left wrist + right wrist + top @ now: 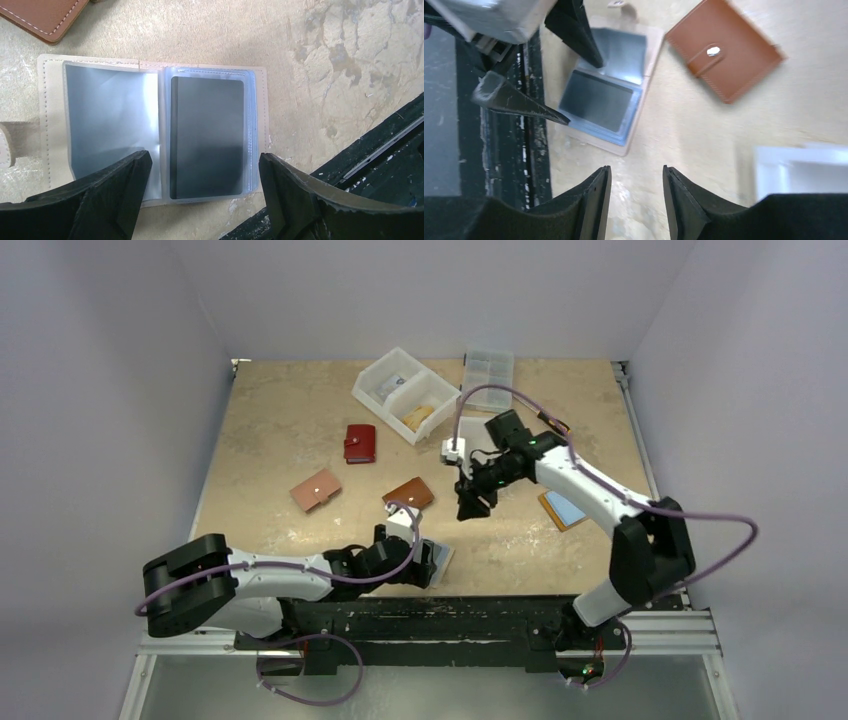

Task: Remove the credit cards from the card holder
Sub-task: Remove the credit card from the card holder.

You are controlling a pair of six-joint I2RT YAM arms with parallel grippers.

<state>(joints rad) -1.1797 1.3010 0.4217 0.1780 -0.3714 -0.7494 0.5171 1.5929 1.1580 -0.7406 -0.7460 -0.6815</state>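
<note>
The beige card holder (255, 75) lies open near the table's front edge, its clear sleeves facing up. A black credit card (207, 135) sits in the right sleeve; the left sleeve looks grey and I cannot tell if it holds one. My left gripper (204, 156) hovers open over the holder's lower edge, one finger on each side of the black card's sleeve. The holder (440, 558) and left gripper (415, 562) also show from above. My right gripper (636, 170) hangs open and empty above bare table, away from the holder (639, 125). A light blue, brown-edged holder or pad lies at the right.
A brown wallet (409, 493) lies just behind the holder, a pink one (316, 490) and a red one (360, 443) further left. A white bin (405, 392) and a clear box (488, 375) stand at the back. The black front rail (450, 615) runs beside the holder.
</note>
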